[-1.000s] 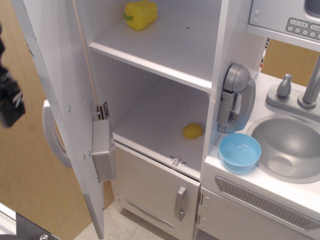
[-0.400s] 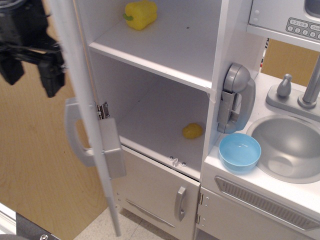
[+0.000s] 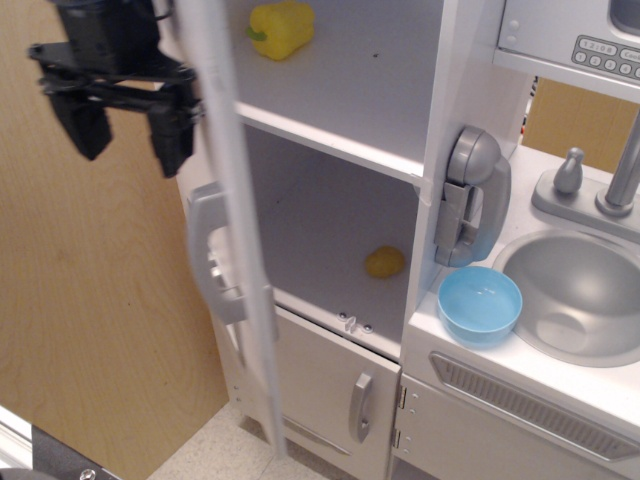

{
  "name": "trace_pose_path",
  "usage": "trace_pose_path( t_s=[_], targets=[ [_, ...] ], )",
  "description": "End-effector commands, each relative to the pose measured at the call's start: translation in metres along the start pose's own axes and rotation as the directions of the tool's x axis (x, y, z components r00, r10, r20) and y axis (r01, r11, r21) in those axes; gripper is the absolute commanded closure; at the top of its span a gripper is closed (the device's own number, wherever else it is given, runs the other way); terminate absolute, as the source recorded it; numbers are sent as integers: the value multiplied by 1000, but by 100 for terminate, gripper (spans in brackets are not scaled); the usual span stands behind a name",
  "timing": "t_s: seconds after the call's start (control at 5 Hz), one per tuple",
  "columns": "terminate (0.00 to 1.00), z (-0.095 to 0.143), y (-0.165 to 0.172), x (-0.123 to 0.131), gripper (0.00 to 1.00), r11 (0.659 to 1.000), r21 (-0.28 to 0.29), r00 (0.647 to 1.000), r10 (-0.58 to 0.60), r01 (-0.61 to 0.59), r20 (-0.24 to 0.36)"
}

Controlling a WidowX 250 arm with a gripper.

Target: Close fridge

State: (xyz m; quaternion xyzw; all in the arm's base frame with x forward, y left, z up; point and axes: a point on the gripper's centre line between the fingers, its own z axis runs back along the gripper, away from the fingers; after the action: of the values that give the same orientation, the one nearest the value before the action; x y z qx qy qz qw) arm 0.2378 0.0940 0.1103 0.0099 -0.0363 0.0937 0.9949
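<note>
The fridge [image 3: 340,110] is a tall white toy-kitchen cabinet with white shelves. Its large white door [image 3: 235,250] stands partly open, seen nearly edge-on, with the grey vertical handle [image 3: 208,255] on its outer left side. My black gripper [image 3: 125,125] is at the upper left, just outside the door and next to its outer face, fingers [image 3: 172,140] pointing down and spread apart, holding nothing. A yellow pepper [image 3: 281,27] lies on the upper shelf and a small yellow item [image 3: 385,262] on the lower shelf.
A smaller white lower door with a short grey handle [image 3: 360,407] sits below. A grey toy phone [image 3: 470,195] hangs on the cabinet side. A blue bowl [image 3: 480,304] stands by the grey sink [image 3: 580,295]. A microwave keypad [image 3: 605,55] is at the top right. A wood panel [image 3: 90,320] is at the left.
The gripper has moved right and up against the outside of the door. The door has swung rightward toward the cabinet, from wide open to nearly edge-on.
</note>
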Motion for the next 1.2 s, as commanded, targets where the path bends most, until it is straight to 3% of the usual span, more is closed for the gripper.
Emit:
trace_pose_path(
  t_s=[0.0, 0.2, 0.4, 1.0],
  targets=[
    [0, 14, -15, 36, 0, 999, 10, 995, 37, -38, 94],
    [0, 15, -17, 47, 0, 998, 21, 990, 53, -56, 127],
    [0, 9, -17, 59, 0, 997, 30, 990, 72, -76, 119],
    [0, 6, -16, 88, 0, 989, 0, 979, 146, -148, 141]
  ],
)
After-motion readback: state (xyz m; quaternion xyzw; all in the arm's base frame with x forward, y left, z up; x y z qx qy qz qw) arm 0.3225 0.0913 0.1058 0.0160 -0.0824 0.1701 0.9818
